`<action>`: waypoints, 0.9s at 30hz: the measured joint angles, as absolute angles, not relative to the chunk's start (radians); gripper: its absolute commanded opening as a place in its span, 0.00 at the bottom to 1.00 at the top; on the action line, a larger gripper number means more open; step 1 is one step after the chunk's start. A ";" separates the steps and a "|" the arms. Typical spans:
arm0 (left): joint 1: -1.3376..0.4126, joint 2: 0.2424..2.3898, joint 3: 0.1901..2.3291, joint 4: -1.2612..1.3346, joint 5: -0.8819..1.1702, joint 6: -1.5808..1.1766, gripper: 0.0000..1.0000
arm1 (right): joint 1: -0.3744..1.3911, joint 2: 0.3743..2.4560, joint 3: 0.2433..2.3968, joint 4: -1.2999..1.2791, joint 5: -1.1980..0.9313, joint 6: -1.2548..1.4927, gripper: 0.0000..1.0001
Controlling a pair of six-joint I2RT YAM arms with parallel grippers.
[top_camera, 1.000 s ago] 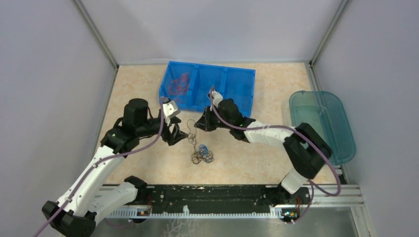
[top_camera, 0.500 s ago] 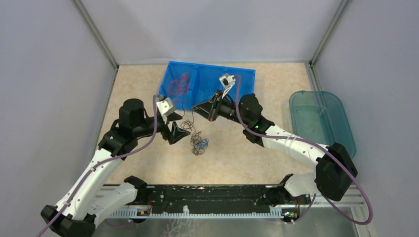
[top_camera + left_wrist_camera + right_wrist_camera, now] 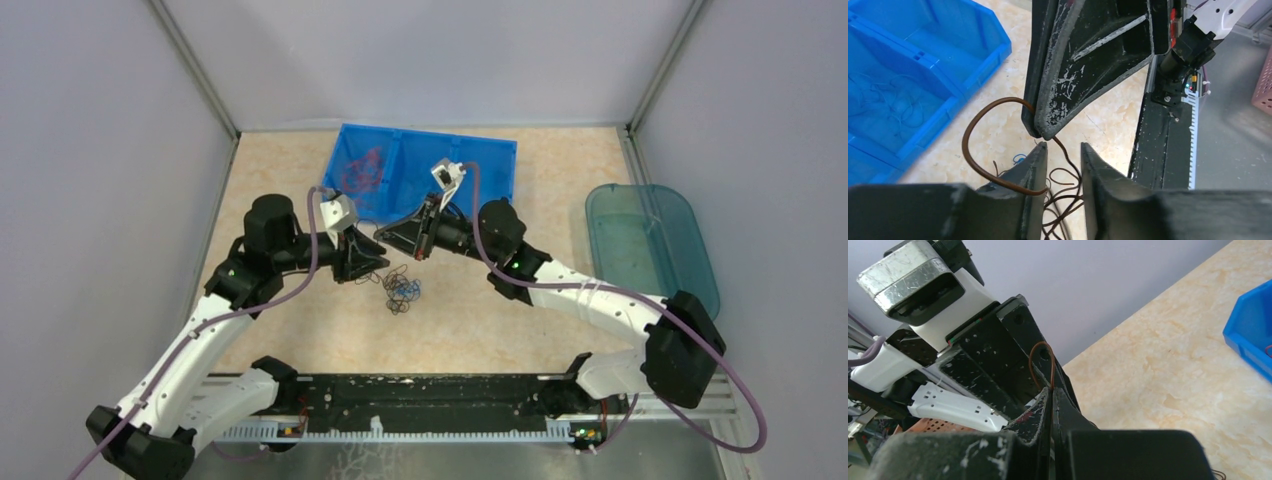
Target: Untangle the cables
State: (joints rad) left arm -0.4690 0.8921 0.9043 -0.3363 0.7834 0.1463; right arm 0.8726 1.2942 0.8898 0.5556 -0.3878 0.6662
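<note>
1. The right gripper [image 3: 1052, 392] is clamped tight on a brown cable [image 3: 964, 141], pinched at its very fingertips, and the cable bows out from there in a loop
2. The left gripper [image 3: 1063, 147] sits tip to tip with the right one, jaws apart and holding nothing; one run of the brown cable drops through the gap between its fingers, and the loop's end crosses one finger
3. The cables [image 3: 402, 287] lie in a clump on the table [image 3: 480, 320], just right of and nearer than the left gripper, near of the right gripper's tips
4. A blue bin [image 3: 480, 165] stands beyond both grippers, with red wires [image 3: 360, 168] in its left compartment
</note>
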 measured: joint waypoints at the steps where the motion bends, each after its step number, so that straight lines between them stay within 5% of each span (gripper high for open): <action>1: -0.469 0.893 0.904 -0.336 0.784 0.147 0.21 | 0.876 1.291 0.890 0.556 -0.388 0.666 0.00; 5: -0.469 0.890 0.905 -0.336 0.788 0.144 0.05 | 0.882 1.280 0.890 0.561 -0.389 0.669 0.47; 10: -0.469 0.891 0.924 -0.340 0.794 0.120 0.06 | 0.883 1.229 0.834 0.618 -0.391 0.646 0.64; 20: -0.469 0.913 1.002 -0.317 0.873 -0.038 0.07 | 0.886 1.098 0.628 0.659 -0.417 0.517 0.66; 27: -0.469 0.920 1.014 -0.268 0.892 -0.178 0.07 | 0.984 1.112 0.660 0.666 -0.338 0.386 0.48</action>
